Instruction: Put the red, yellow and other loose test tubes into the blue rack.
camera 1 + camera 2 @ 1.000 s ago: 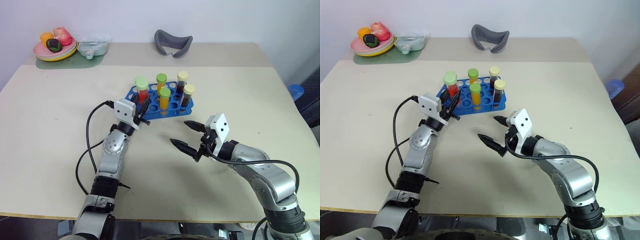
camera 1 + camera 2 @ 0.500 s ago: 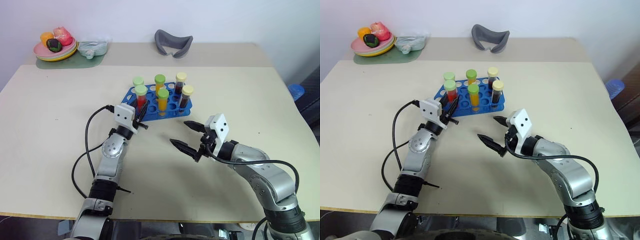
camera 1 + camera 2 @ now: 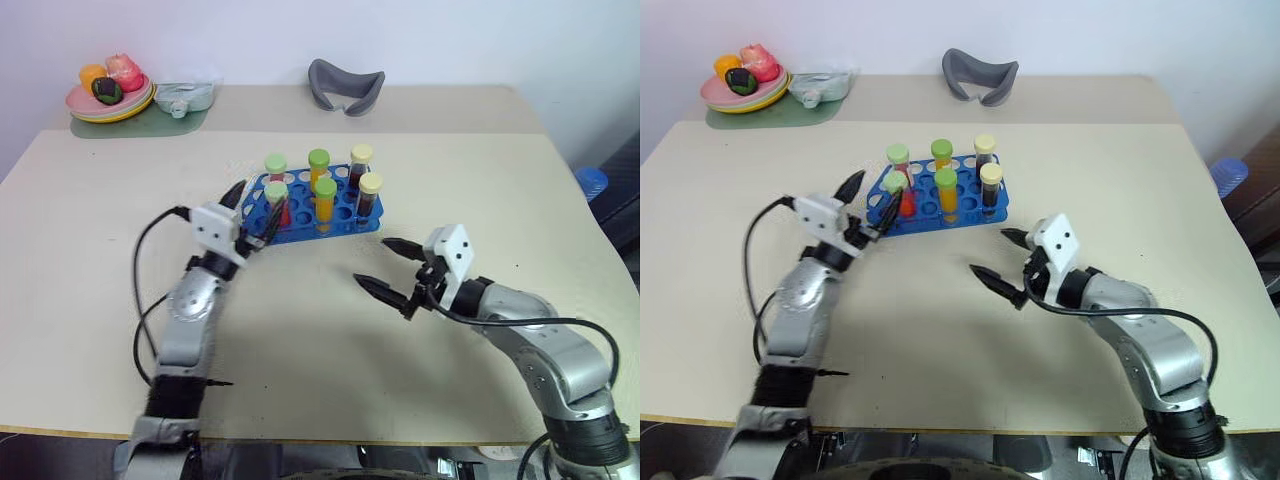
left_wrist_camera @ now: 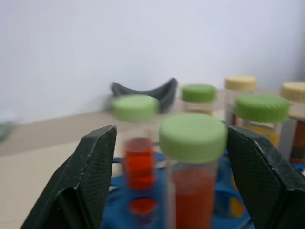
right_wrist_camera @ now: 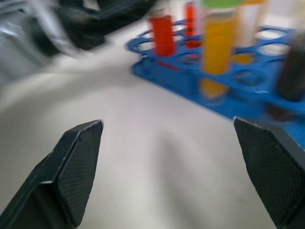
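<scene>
6 capped test tubes stand upright in the blue rack (image 3: 318, 208), which sits just past the table's (image 3: 90, 250) centre, toward 12 o'clock from me. I count 2 red tubes with pale green caps (image 3: 276, 190) at the rack's 9 o'clock end, 2 yellow-orange tubes with green caps (image 3: 325, 188) in the middle, and 2 dark tubes with cream caps (image 3: 369, 184) at the 3 o'clock end. I see no loose tube on the table.

Handling judgement: these tubes look light, rigid and smooth-walled, so likely slippery under the pads. I would take hold on the upper barrel just under the cap, keeping the tube vertical so it cannot jam or tip the lightweight rack.

Left gripper (image 3: 254, 210): released, fingers part open at the rack's 9 o'clock end. In the left wrist view the nearer red tube (image 4: 192, 143) stands between the 2 pads (image 4: 97, 164) with a clear gap only on the left side. It holds nothing and I see no contact.

Right gripper (image 3: 388, 266): fully spread and empty, poised over bare table at the rack's 5 o'clock, apart from it.

Judgement: the task appears complete or nearly so.

Also present at the far edge: a plate of toy food (image 3: 110, 92) at 10 o'clock and a grey curved object (image 3: 345, 86) at 12 o'clock.
</scene>
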